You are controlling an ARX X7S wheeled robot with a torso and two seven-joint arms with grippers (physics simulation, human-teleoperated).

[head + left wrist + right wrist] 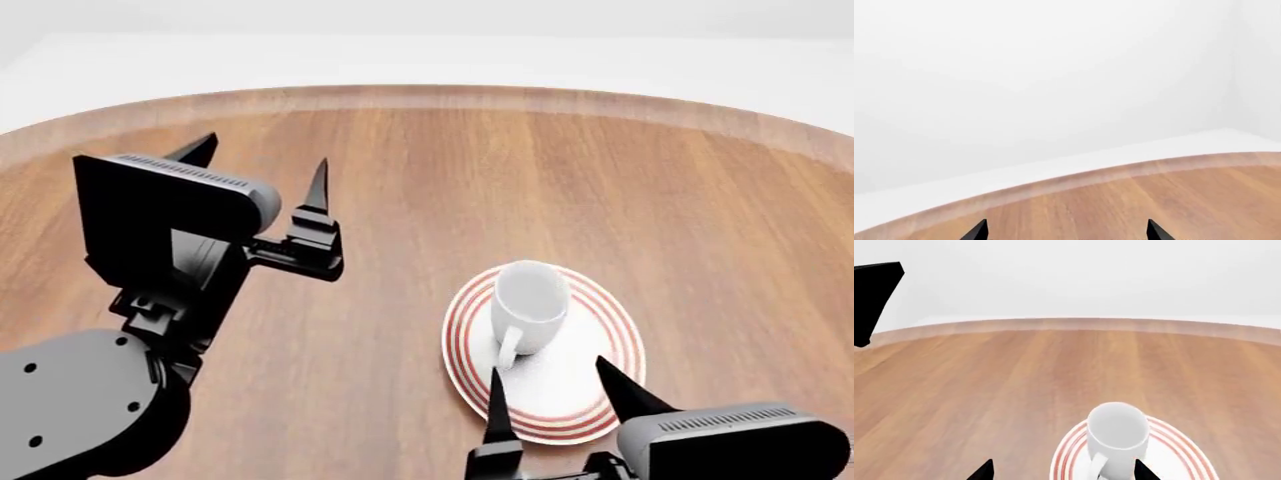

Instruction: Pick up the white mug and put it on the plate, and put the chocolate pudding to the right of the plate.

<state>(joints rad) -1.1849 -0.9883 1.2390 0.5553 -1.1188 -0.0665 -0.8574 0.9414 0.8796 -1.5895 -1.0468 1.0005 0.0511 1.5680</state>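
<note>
The glossy white mug (530,303) stands upright on the round, red-ringed plate (587,400), handle toward the robot, on the round wood-grain surface (534,170). The right pincer (558,392) hovers just beside it, spread wide and empty. The left pincer (260,170) is likewise wide apart, holding nothing.

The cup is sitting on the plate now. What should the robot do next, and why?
Probably lift the open right pincer back and go looking for the chocolate pudding. The glossy white ceramic mug already stands upright on the round red-ringed plate, neither pincer holds anything, and no pudding box shows in any view.
</note>
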